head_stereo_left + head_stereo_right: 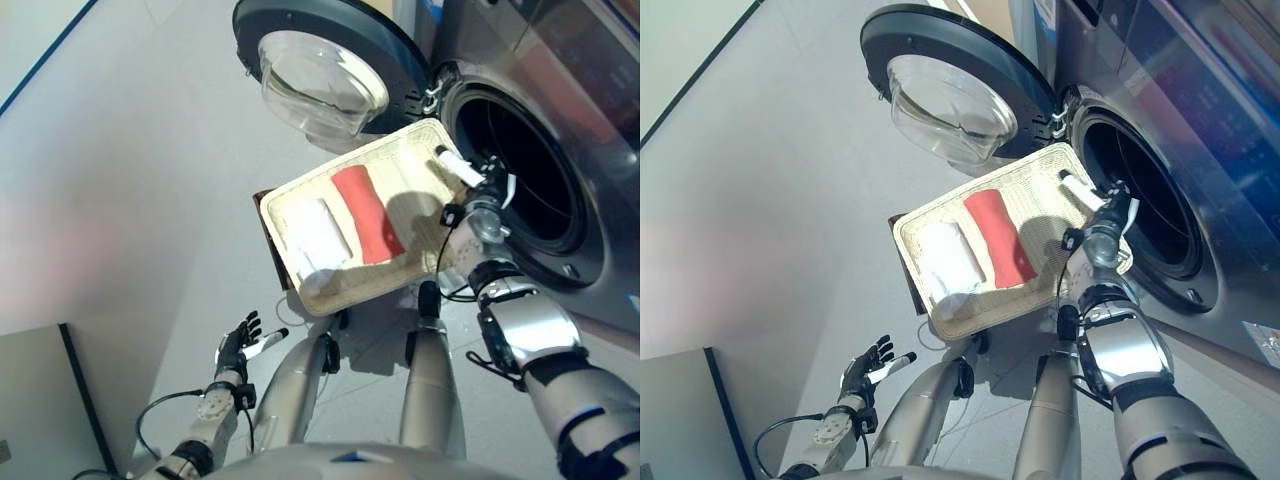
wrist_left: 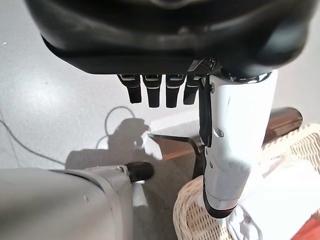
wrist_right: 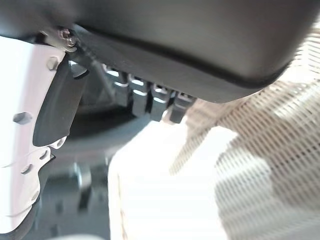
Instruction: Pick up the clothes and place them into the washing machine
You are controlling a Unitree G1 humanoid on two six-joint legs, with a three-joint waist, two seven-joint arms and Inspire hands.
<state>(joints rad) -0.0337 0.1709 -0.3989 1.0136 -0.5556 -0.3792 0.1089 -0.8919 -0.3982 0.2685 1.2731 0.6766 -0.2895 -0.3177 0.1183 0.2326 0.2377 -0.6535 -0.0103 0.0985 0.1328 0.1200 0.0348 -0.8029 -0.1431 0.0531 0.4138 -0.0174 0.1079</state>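
A shallow wicker basket (image 1: 345, 158) rests on a low dark brown box (image 1: 268, 228) in front of the washing machine's open drum (image 1: 530, 170). A rolled white cloth (image 1: 318, 235) and a red cloth (image 1: 368, 212) lie in it. My right hand (image 1: 487, 195) is at the basket's far corner by the drum. Its white thumb lies inside the basket and its fingers are straight, outside the rim. In the right wrist view the basket's weave (image 3: 260, 165) shows just past the fingers. My left hand (image 1: 238, 345) hangs low over the floor, open and empty.
The machine's round door (image 1: 320, 70) stands open to the left of the drum, behind the basket. Grey floor spreads to the left. The left wrist view shows the basket's near rim (image 2: 192, 205) and the box (image 2: 280, 122).
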